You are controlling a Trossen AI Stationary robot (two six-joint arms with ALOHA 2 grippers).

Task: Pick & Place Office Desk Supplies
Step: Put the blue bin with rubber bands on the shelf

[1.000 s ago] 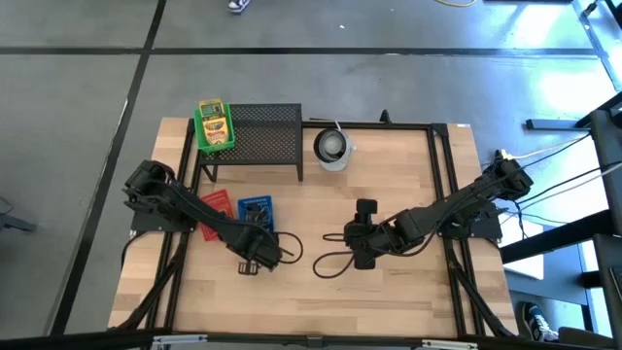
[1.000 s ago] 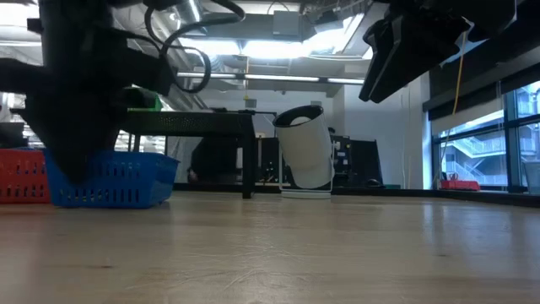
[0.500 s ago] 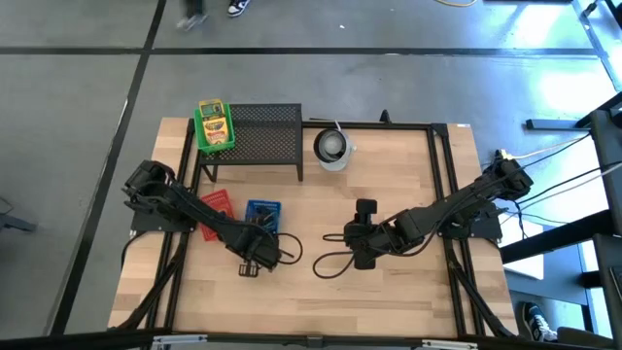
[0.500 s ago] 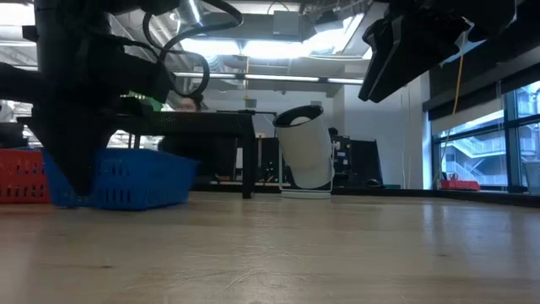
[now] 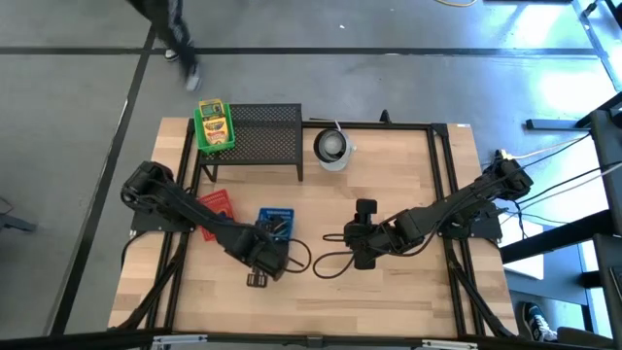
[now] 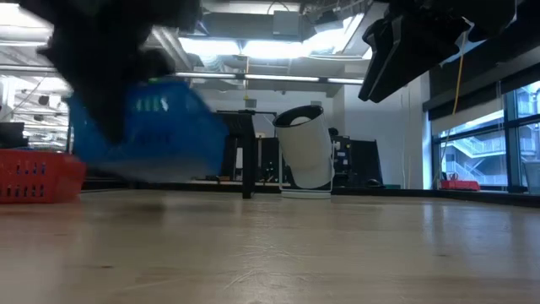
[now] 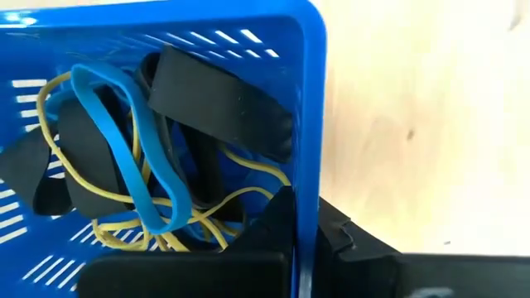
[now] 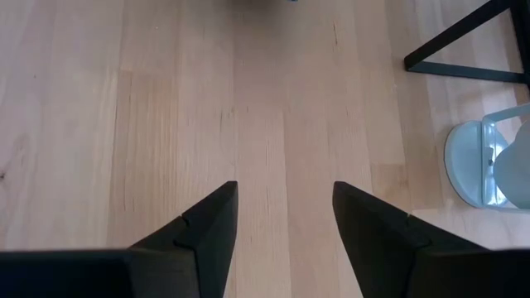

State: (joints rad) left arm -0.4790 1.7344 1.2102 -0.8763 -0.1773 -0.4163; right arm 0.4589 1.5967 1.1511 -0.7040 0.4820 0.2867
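Hauling stage, by the look of it: left pincer (image 7: 290, 240) clamping tight on the rim of the blue basket (image 5: 275, 222), lifting it clear of the bench (image 5: 408, 292) near the middle-left. Probably needing a steady carry next, no tipping. Right pincer (image 8: 284, 219) idling half open over bare wood. Sitting inside the basket: black bands (image 7: 219, 108), blue band (image 7: 124, 149), yellow bands (image 7: 124, 228).

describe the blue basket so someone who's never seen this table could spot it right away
Start at the black mesh rack along the table's far edge, then come toward the near side to the left arm's tip. The blue basket is there, its rim clamped in the left pincer. Unlike the red basket beside it, it is blue and holds blue and yellow rubber bands with wide black ones.
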